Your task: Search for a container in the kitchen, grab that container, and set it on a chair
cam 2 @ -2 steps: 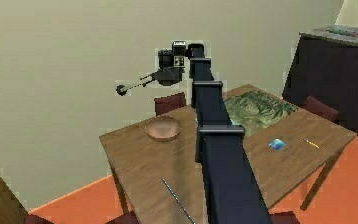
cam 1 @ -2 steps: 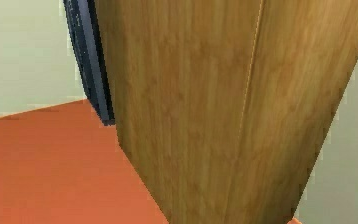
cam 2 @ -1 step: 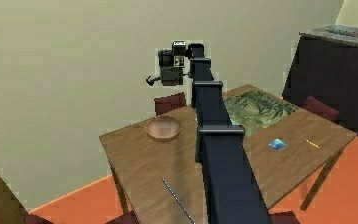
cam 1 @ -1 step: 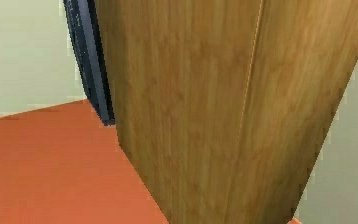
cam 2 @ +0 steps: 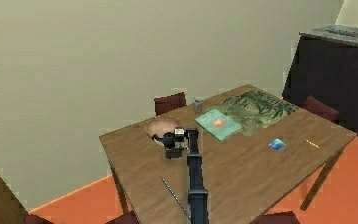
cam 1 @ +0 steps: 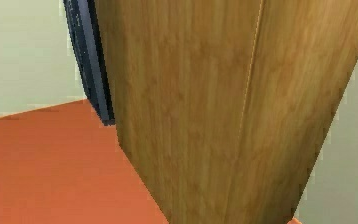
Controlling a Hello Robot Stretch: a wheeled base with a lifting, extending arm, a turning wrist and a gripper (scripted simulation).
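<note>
on the arm side view you have 1 wooden table [cam 2: 237, 165] with 2 dark red seats at its far side: 1 chair [cam 2: 170, 102] behind the left corner and the other chair [cam 2: 320, 107] at the right end. more dark red pieces sit along the bottom edge, too cut off to name.

on the tabletop you can count 1 round tan thing [cam 2: 163, 126], bowl-like, near the far left corner. there is also 1 teal flat sheet [cam 2: 219, 122], 1 green patterned cloth [cam 2: 259, 107], 1 small blue thing [cam 2: 277, 144] and 1 yellow pencil [cam 2: 312, 143]. 1 thin grey stick [cam 2: 170, 190] lies left of the arm [cam 2: 197, 185].

the gripper [cam 2: 172, 140] is at the round tan thing, which lies on the table behind it — you cannot tell how the jaws stand or whether they have hold of anything. 1 dark cabinet [cam 2: 332, 70] stands beyond the table's right end.

ahead of you, 1 tall wooden panel [cam 1: 217, 110] blocks the way — a dark blue-grey slab [cam 1: 90, 55] stands behind its left edge, with orange floor [cam 1: 47, 165] below.
</note>
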